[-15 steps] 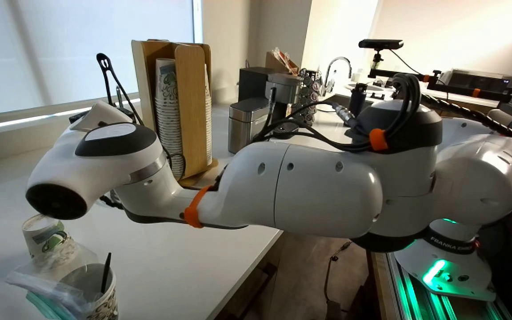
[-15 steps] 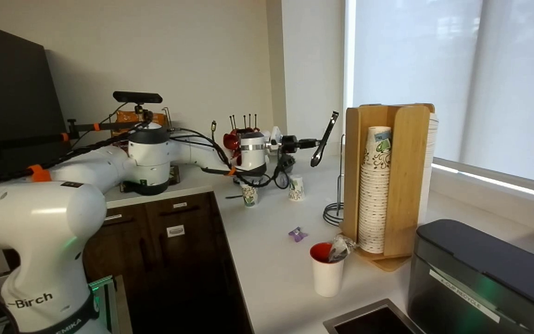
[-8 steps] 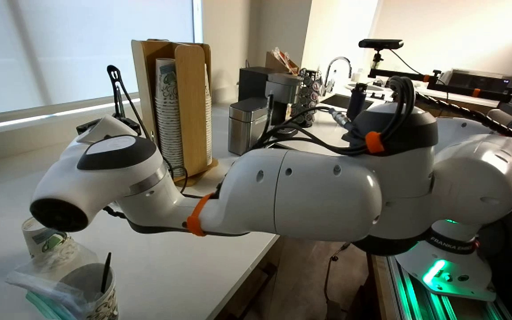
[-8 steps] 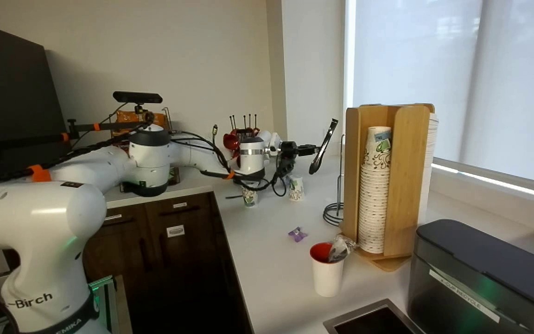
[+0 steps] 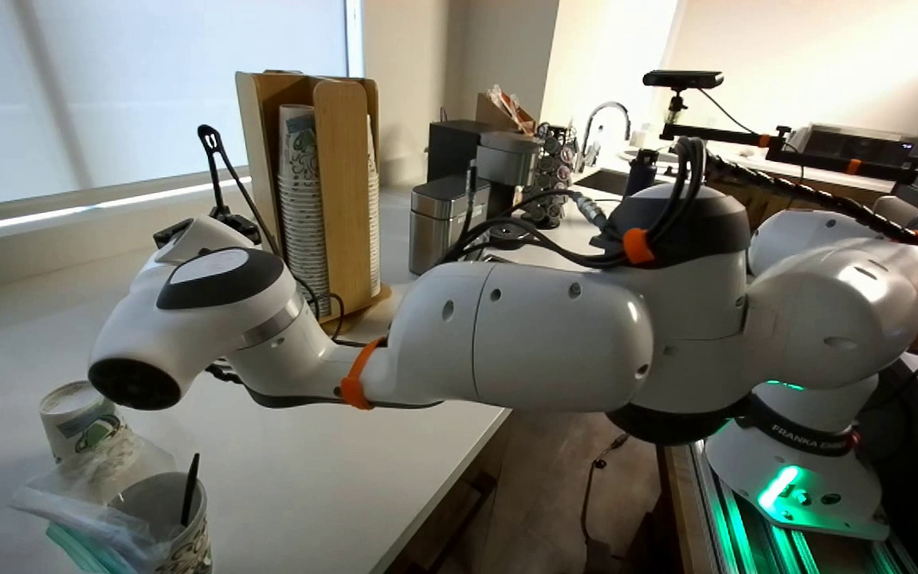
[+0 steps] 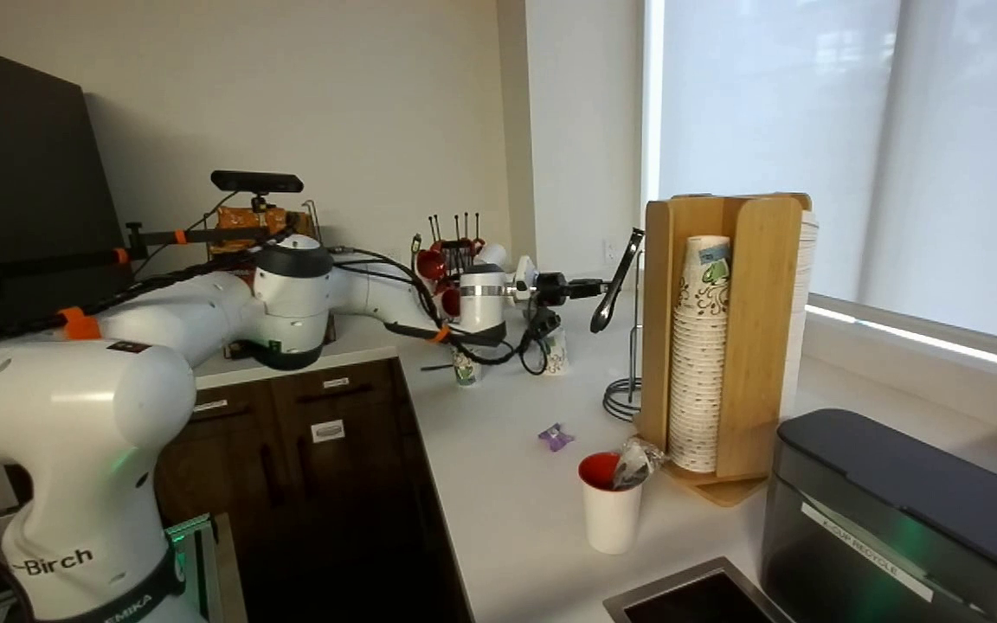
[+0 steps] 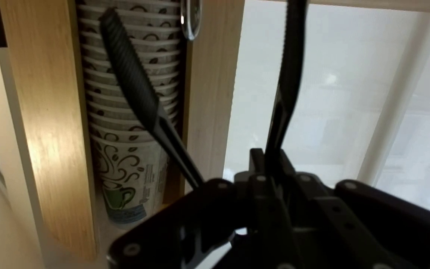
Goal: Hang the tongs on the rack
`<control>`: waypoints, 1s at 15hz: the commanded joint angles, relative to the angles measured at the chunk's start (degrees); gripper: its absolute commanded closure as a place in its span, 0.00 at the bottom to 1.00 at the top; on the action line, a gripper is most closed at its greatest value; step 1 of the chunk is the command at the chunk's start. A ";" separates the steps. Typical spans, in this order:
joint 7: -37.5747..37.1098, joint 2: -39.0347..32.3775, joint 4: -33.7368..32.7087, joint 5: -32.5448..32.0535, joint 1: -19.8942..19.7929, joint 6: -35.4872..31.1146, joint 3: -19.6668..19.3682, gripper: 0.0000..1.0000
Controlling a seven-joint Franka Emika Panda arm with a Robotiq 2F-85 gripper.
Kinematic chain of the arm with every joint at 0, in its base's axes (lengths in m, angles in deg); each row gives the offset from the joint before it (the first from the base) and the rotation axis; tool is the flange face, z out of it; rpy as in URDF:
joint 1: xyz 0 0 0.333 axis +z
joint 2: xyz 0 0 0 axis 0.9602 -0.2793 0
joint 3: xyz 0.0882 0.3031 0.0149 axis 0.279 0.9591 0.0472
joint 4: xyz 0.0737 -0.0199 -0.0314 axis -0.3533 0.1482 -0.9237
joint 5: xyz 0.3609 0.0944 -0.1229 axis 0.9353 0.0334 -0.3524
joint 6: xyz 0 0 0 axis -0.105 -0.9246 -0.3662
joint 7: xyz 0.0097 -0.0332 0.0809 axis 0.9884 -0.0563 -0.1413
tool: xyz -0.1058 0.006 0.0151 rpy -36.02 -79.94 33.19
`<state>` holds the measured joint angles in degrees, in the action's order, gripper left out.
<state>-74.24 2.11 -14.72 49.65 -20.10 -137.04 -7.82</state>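
The black tongs (image 6: pixel 615 285) hang in the air, tilted, joined end up and arms spread downward; they also show in another exterior view (image 5: pixel 216 175). My gripper (image 6: pixel 607 288) is shut on one arm of the tongs; in the wrist view the gripper (image 7: pixel 269 157) pinches the right arm (image 7: pixel 291 56) and the other arm (image 7: pixel 136 78) stands apart to the left. The rack (image 6: pixel 634 355) is a thin wire rod on a looped base, just right of the tongs and beside the cup holder. A shiny loop (image 7: pixel 191 22), apparently the rack's top, shows in the wrist view.
A wooden cup holder (image 6: pixel 758 346) with stacked paper cups stands close beside the rack. Nearby are a white cup (image 6: pixel 611 519) with red inside, a purple wrapper (image 6: pixel 556 437), a patterned cup (image 6: pixel 556 355) and a dark bin (image 6: pixel 905 519). A cup with plastic (image 5: pixel 184 542) stands nearer.
The tongs and gripper first moved down, then to the right toward the rack and cup holder in an exterior view. The gripper keeps its hold on the tongs.
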 commanded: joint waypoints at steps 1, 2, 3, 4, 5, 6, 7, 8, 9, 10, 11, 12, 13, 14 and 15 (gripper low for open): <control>-1.81 0.02 -1.08 -1.13 -0.64 0.54 0.37 0.98; -2.12 0.03 -1.68 -1.39 -1.01 1.19 0.67 0.98; -2.35 0.03 -1.96 -1.29 -1.21 1.70 0.84 0.98; -2.45 0.03 -2.22 -1.11 -1.45 2.12 1.07 0.98; -2.47 0.03 -2.36 -1.09 -1.66 2.41 1.30 0.98; -2.34 0.03 -2.58 -0.96 -2.03 2.28 1.56 0.98; -2.28 0.03 -2.82 -1.11 -2.37 2.02 1.74 0.98; -1.91 0.03 -3.29 -1.22 -2.83 1.94 2.00 0.98; -1.60 0.03 -3.76 -1.16 -3.30 1.58 2.17 0.98; -1.43 0.03 -4.64 -0.88 -4.00 1.55 2.42 0.98; -1.41 0.03 -5.28 -0.90 -4.46 1.85 2.72 0.98; -1.64 0.04 -5.92 -1.02 -4.98 1.94 3.12 0.98; -1.77 0.04 -6.26 -1.35 -5.29 1.89 3.54 0.98; -1.69 0.04 -6.64 -1.42 -5.66 1.78 4.00 0.98; -1.58 0.04 -6.83 -1.55 -5.88 1.76 4.31 0.98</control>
<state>-74.73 2.15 -18.98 49.65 -24.40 -136.64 -5.26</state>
